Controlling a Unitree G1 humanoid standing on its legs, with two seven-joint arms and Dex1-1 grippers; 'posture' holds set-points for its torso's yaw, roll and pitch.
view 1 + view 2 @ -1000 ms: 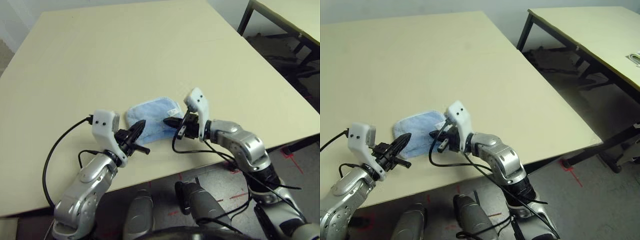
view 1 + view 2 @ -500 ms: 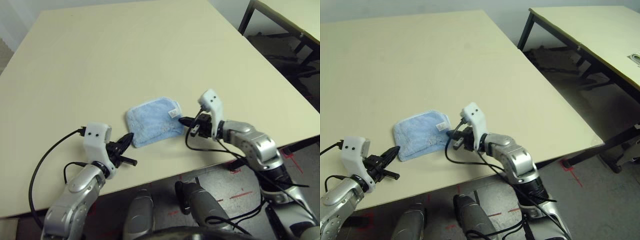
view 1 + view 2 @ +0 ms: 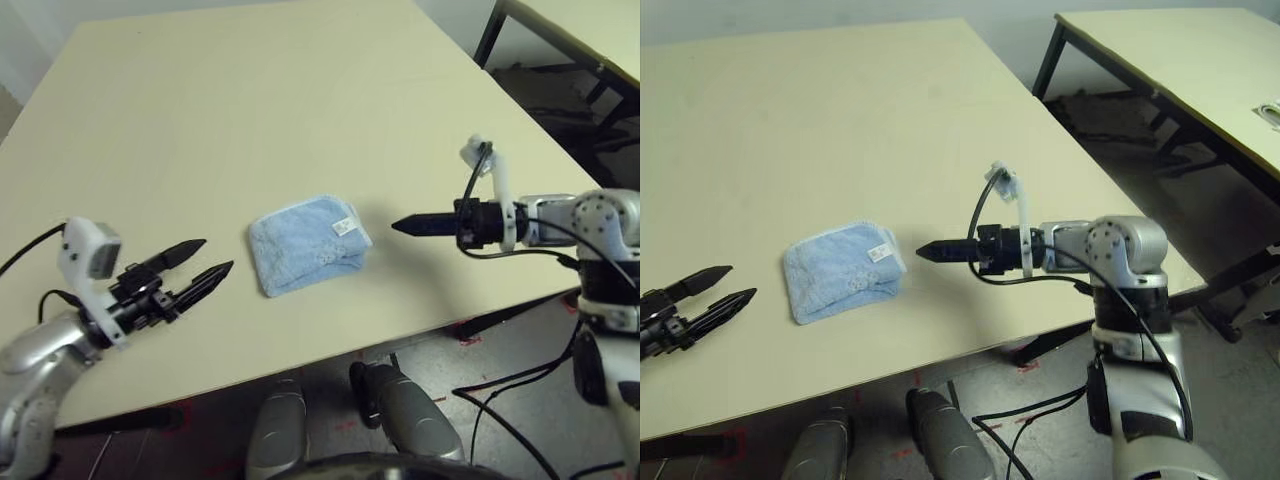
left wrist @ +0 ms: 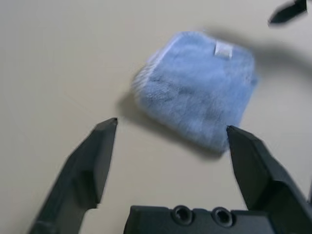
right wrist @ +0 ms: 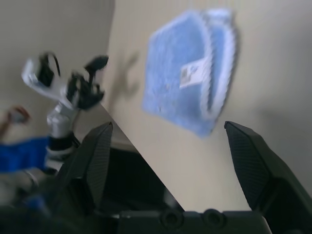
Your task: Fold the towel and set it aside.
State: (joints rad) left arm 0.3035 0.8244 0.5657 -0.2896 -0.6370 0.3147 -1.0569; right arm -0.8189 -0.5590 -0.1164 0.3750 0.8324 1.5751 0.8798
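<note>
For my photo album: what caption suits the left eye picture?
Folded blue towel on the table, open left gripper and right gripper either side.

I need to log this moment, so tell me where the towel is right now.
In the left eye view, the towel lies folded on the table near its front edge, between the open left gripper and the open right gripper, touching neither.

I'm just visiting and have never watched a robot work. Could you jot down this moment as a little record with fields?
Towel: light blue, folded into a small pad, lying free on the table
Label: small white tag on its upper face
Table: pale cream top
Left claw: open, off to the towel's left, apart from it
Right claw: open, off to the towel's right, apart from it
Held: nothing
</note>
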